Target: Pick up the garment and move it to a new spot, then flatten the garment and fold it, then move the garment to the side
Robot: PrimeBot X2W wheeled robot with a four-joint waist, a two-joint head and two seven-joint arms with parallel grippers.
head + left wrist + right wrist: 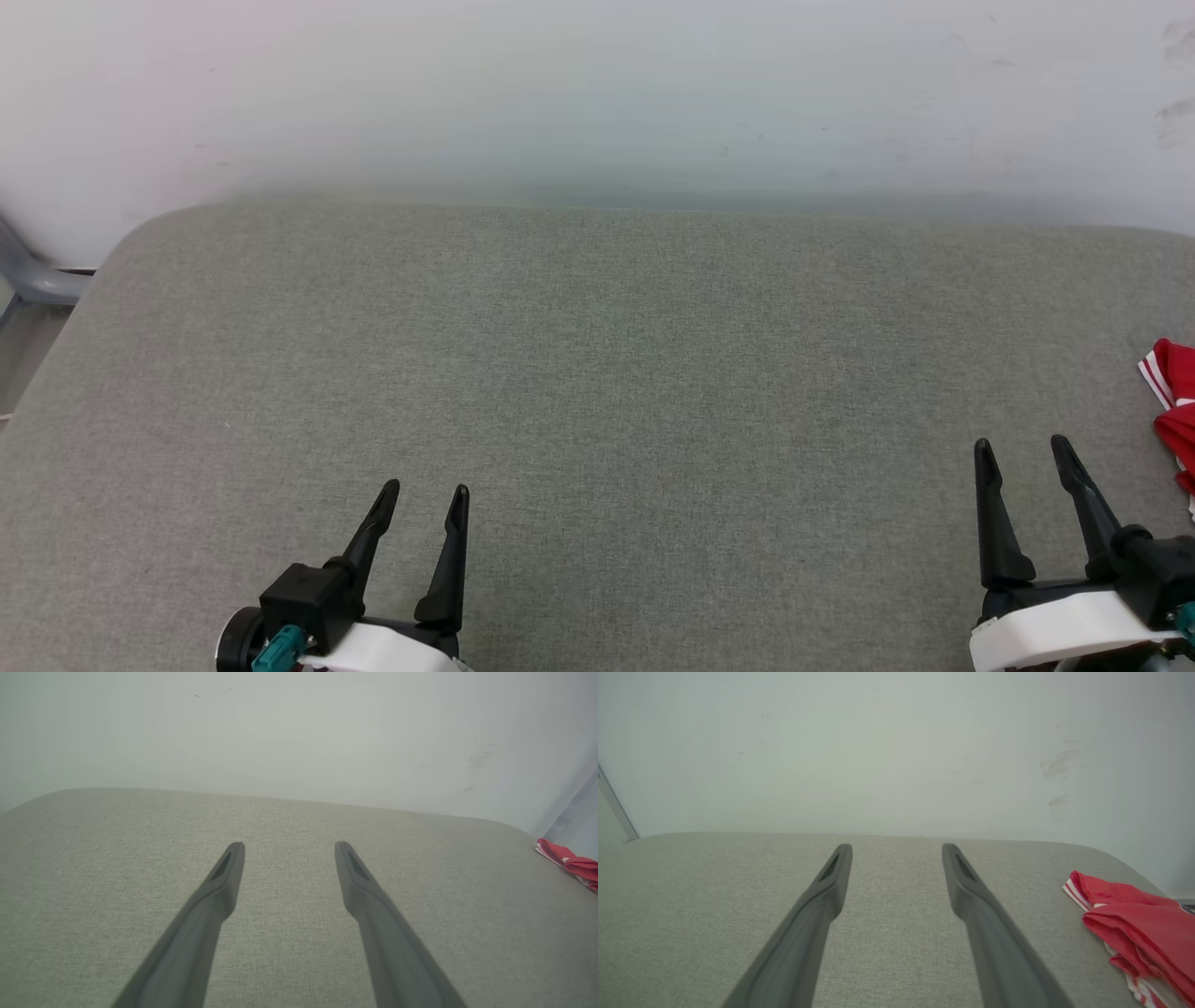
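The garment (1174, 411) is a bunched red cloth with white-red striped trim, lying at the far right edge of the grey cushion (597, 392). It shows larger at the right of the right wrist view (1134, 924) and as a small red strip in the left wrist view (567, 863). My right gripper (1022, 450) stands open just left of the garment, apart from it, with nothing between its fingers. My left gripper (425, 492) stands open at the lower left over bare cushion, also empty. Both pairs of fingers (229, 877) (836, 877) point toward the wall.
A pale wall (597, 93) rises right behind the cushion's far edge. A grey metal frame piece (28, 271) and a strip of floor lie past the cushion's left corner. The cushion's middle is bare fabric.
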